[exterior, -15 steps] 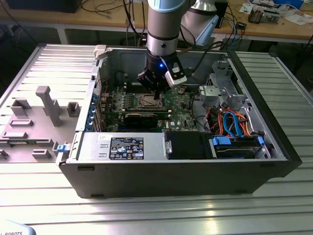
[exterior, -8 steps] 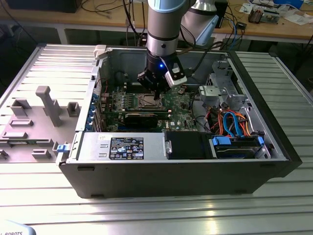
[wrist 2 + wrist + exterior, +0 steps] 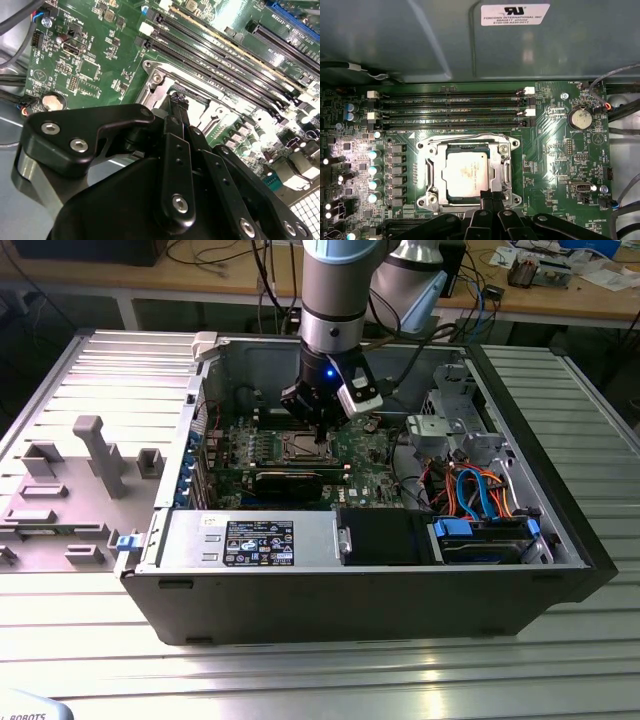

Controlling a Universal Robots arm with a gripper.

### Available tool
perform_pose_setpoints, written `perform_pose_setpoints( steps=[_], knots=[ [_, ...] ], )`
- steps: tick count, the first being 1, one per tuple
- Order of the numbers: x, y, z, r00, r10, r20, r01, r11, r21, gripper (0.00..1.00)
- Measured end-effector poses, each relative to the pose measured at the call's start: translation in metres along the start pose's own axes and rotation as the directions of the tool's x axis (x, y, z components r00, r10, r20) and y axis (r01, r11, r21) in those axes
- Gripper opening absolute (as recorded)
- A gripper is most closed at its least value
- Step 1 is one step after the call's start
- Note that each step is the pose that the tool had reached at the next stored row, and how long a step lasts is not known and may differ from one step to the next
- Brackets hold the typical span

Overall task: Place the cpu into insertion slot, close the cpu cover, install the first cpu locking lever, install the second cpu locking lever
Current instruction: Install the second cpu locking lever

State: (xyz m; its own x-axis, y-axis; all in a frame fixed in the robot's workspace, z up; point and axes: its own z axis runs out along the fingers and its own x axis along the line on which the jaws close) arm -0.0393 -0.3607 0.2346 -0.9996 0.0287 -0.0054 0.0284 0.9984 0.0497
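Observation:
In the first wrist view the cpu lies flat in the insertion slot on the green board, silvery top up. The cpu cover lies flat over it, framing the chip. A thin wire lever runs along one edge of the socket. My gripper is shut, its black fingertips pressed together at the socket's edge beside the cpu, with nothing visible between them. The second wrist view shows the gripper from behind, tips down at the socket rim. In the exterior view the gripper hangs inside the open computer case over the socket.
Long memory slots run beside the socket, and a coin battery sits nearby. A black graphics card lies in front of the socket. Drive bays with orange and blue cables fill the exterior view's right. Grey fixtures stand outside the case.

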Motion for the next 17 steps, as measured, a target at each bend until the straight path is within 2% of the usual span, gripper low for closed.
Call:
perform_pose_setpoints(
  steps=[6, 8, 12, 17],
  knots=[
    [0.0000, -0.0018, 0.0033, 1.0000, 0.000, 0.0001, 0.000, 1.0000, 0.0000, 0.11],
    [0.0000, -0.0018, 0.0026, 1.0000, 0.000, -0.0001, 0.000, 1.0000, 0.0002, 0.11],
    [-0.0001, -0.0015, -0.0027, 1.0000, 0.000, 0.0001, 0.000, 1.0000, 0.0001, 0.11],
    [-0.0002, -0.0050, -0.0022, 1.0000, 0.000, 0.0000, 0.000, 1.0000, -0.0006, 0.11]
  ],
)
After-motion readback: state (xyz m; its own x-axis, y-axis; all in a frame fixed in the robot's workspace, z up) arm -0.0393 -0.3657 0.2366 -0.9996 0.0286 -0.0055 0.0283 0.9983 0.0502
